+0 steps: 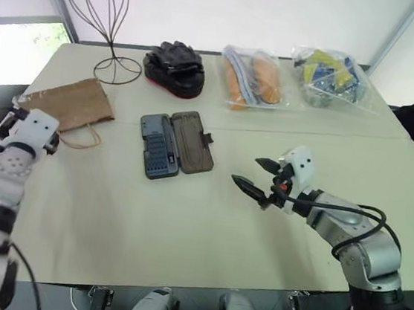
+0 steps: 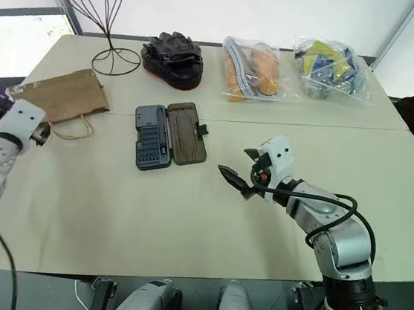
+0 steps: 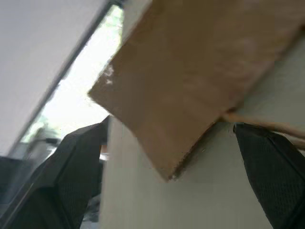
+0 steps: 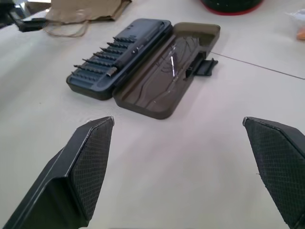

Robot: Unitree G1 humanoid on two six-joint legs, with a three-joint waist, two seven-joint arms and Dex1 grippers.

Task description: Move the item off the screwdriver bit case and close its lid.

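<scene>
The brown paper bag, the item (image 1: 71, 102), lies flat near the table's left edge, its twine handles toward the case. My left gripper (image 3: 176, 181) is open right at the bag's near corner, one finger on each side of it, not closed on it. The screwdriver bit case (image 1: 174, 144) lies open in the middle of the table: blue-grey tray of bits (image 4: 114, 57) on the left, smoky brown lid (image 4: 169, 71) folded out flat on the right, latch tab (image 4: 202, 67) outward. My right gripper (image 1: 257, 177) hovers open to the right of the case, pointing at it.
A black glove bundle (image 1: 174, 67) and a wire stand (image 1: 108, 9) sit at the back. Two clear plastic snack bags (image 1: 253, 78) (image 1: 332, 78) lie at the back right. The table's left edge (image 1: 32, 83) runs close beside the paper bag.
</scene>
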